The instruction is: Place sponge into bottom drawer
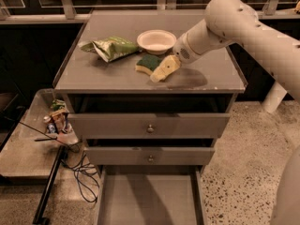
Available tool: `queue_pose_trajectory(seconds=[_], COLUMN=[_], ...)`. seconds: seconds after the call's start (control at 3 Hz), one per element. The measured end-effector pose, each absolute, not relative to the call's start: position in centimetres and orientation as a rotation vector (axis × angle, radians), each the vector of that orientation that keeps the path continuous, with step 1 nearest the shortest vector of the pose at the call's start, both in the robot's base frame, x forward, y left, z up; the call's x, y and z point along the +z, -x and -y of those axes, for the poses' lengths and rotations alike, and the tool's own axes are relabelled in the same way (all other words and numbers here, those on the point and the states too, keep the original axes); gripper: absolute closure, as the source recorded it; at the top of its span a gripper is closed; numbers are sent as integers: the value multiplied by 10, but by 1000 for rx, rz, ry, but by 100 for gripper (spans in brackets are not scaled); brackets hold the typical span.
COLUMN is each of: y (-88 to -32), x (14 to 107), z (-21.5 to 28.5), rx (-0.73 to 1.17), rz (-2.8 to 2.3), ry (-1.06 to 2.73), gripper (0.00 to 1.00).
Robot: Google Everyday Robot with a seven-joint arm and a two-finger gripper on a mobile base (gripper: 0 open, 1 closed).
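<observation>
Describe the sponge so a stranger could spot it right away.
On the grey cabinet top, just in front of the white bowl, lies the sponge, the gripper at its right edge. It is a small dark green block over yellow foam, unlike the crinkled snack bag beside it.
</observation>
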State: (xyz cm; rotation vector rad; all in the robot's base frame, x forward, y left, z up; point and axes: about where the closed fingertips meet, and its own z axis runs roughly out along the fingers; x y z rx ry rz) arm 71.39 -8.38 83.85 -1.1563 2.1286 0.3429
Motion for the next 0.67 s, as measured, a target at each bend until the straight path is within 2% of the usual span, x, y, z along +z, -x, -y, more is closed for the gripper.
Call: queue_pose_trajectory(seconds=[0.33,0.67], y=[-706,-705], x=[829,826], z=[80,79], rx=[362,364], rz=[-2152,-2155], ry=[1148,1151], gripper=[0,19])
